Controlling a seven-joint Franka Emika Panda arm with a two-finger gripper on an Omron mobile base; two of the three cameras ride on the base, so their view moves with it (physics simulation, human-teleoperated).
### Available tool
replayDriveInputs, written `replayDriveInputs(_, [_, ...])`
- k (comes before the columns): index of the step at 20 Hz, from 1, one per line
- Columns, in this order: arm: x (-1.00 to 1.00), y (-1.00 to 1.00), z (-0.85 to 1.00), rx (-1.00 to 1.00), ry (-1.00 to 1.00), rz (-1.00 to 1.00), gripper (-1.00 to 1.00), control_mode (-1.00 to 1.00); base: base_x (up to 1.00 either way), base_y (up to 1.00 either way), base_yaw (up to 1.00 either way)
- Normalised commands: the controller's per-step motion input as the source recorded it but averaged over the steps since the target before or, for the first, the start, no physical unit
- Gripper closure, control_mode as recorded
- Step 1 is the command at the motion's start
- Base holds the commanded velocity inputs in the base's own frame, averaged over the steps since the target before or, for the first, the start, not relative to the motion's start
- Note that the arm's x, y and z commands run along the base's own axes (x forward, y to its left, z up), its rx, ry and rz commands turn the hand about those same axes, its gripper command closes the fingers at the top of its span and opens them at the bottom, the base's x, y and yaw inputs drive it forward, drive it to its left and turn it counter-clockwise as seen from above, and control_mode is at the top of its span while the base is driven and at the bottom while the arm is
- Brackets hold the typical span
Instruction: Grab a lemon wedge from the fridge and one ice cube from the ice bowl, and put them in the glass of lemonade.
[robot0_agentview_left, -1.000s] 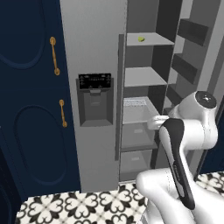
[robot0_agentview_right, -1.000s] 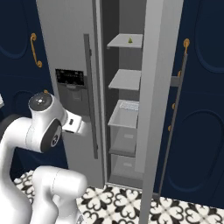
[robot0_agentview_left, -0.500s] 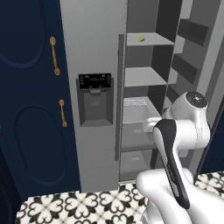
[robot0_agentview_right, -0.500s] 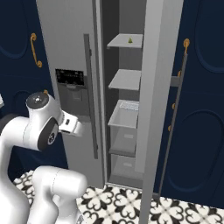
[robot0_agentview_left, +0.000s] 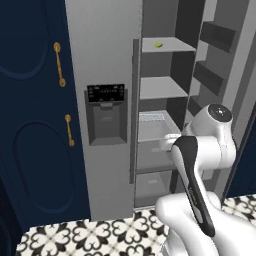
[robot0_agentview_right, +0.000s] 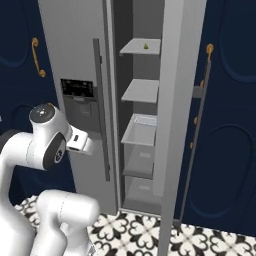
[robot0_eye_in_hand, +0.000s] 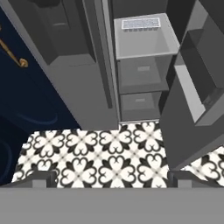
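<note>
Jaws stand wide apart with nothing between them; the gripper (robot0_eye_in_hand: 112, 177) looks down past the patterned floor (robot0_eye_in_hand: 109, 153) at the foot of the fridge (robot0_agentview_left: 105, 50).

The fridge's right-hand door (robot0_agentview_right: 180, 75) is swung fully open, baring the shelves, while the left door with the black dispenser panel (robot0_agentview_left: 106, 92) is shut. Over the last second nothing in the fridge has shifted but the base has shifted slightly. The arm has moved too, its wrist easing a little leftward toward the open compartment.

In the hand view the clear drawer (robot0_eye_in_hand: 144, 39) and the bins below it face the gripper.

The lemon wedge (robot0_agentview_left: 158, 44) lies small and yellow-green on the top shelf (robot0_agentview_left: 172, 48), well above the level of the hand.

Access is therefore won and the wedge is not yet grasped. Judging from this, the hand must rise and reach in toward the top shelf before closing.
</note>
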Motion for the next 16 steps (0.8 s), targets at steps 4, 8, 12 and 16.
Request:
replayDriveInputs(4, [0.00, 0.00, 0.00, 0.00, 0.00, 0.00, -1.00, 1.00, 0.22, -0.15, -0.16])
replayDriveInputs(8, [0.00, 0.00, 0.00, 0.00, 0.00, 0.00, -1.00, 1.00, 0.29, -0.20, -0.16])
replayDriveInputs(12, [0.00, 0.00, 0.00, 0.00, 0.00, 0.00, -1.00, 1.00, 0.33, -0.29, -0.16])
replayDriveInputs(16, [0.00, 0.00, 0.00, 0.00, 0.00, 0.00, -1.00, 1.00, 0.52, -0.27, -0.12])
